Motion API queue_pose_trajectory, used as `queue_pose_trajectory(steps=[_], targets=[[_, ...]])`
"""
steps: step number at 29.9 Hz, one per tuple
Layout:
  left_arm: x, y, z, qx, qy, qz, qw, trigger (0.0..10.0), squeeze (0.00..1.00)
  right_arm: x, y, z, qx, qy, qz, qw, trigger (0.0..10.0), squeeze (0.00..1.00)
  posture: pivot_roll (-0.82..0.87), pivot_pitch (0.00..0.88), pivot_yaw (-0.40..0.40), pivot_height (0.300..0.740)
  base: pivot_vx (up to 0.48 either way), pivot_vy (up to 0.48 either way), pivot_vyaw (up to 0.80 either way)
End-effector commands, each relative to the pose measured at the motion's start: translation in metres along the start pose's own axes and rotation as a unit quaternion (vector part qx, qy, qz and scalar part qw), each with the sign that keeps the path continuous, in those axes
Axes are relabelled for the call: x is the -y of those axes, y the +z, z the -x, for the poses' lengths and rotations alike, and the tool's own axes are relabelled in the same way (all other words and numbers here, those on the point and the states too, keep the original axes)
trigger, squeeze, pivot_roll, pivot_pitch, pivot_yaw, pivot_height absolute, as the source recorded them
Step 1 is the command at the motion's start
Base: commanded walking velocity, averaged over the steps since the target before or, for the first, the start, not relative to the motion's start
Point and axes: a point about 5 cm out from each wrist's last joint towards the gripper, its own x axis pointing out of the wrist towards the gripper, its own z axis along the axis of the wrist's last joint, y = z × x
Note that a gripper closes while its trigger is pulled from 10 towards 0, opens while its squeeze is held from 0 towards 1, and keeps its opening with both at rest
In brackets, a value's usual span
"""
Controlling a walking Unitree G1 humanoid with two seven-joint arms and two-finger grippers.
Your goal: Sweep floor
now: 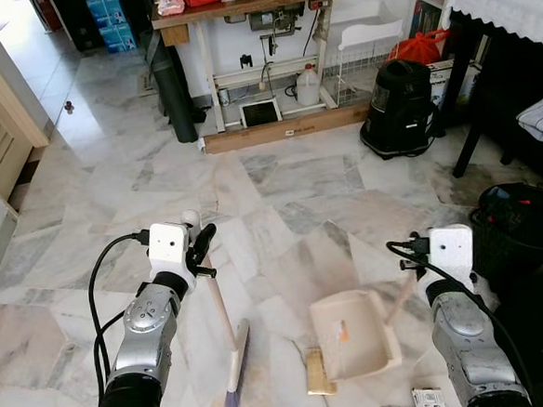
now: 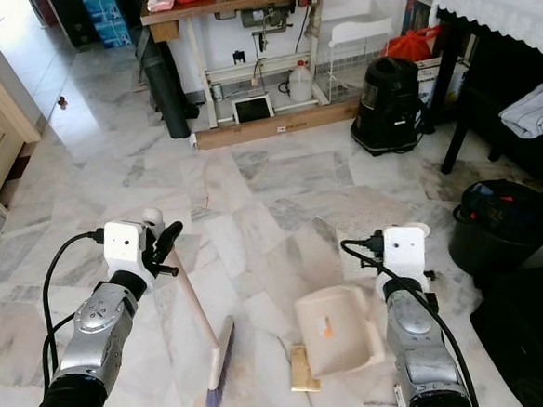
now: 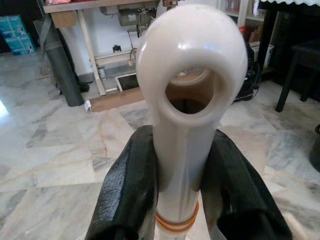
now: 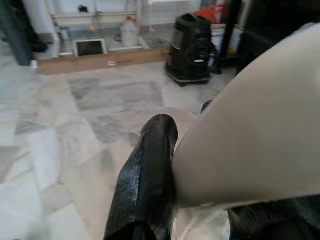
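Marble floor, pale and veined, spreading across the room. Along the far wall, wooden work surface on white legs; near it, black vacuum cleaner. At the right edge, black bin. Down in front, cream dustpan held tilted over the floor, handle angled up toward the right claw; black fingers clenched against the pale handle. Just beside the pan's near left corner, small tan scrap lying on the tiles. Left of the pan, hand broom tilted, purple-tipped bristles touching the floor, looped handle end poking above the left claw, clamped tight around the cream shaft. Broom and dustpan near each other, apart.
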Motion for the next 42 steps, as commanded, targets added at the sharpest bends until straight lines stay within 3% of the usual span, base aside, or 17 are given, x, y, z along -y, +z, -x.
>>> queue_pose_trajectory(steps=[1,11,20,25,31,34,42], targets=[[-0.002,0.013,-0.004,0.026,0.001,-0.008,1.000,10.0,0.00,-0.004,0.009,-0.003,0.021,-0.010,-0.012,1.000,10.0,0.00,-0.16,0.000,0.076,0.740,0.000,0.000,0.00],[-0.002,0.012,-0.004,0.027,0.001,-0.007,1.000,10.0,0.00,-0.004,0.000,-0.002,-0.002,-0.045,-0.012,0.999,10.0,0.00,-0.16,0.000,0.072,0.740,0.000,0.000,0.00],[-0.002,0.012,-0.003,0.027,0.001,-0.006,1.000,10.0,0.00,0.003,-0.002,0.000,-0.020,-0.093,0.030,0.995,10.0,0.00,-0.16,0.000,0.072,0.740,0.000,0.000,0.00],[-0.002,0.012,-0.003,0.027,0.001,-0.005,1.000,10.0,0.00,0.006,0.001,0.001,-0.028,-0.110,0.030,0.993,10.0,0.00,-0.16,0.000,0.070,0.740,0.000,0.000,0.00],[-0.001,0.012,-0.003,0.028,0.001,-0.004,1.000,10.0,0.00,0.004,0.008,0.003,-0.029,-0.113,0.022,0.993,10.0,0.00,-0.16,0.000,0.065,0.740,0.000,0.000,0.00],[-0.001,0.013,-0.004,0.029,0.003,-0.003,1.000,10.0,0.00,0.004,0.017,0.003,-0.024,-0.118,-0.013,0.993,10.0,0.00,-0.16,0.000,0.064,0.740,0.000,0.000,0.00],[0.002,0.012,-0.004,0.029,0.001,0.000,1.000,10.0,0.00,0.006,0.051,0.003,0.016,-0.112,-0.034,0.993,10.0,0.00,-0.17,0.000,0.054,0.740,0.000,0.000,0.00]])
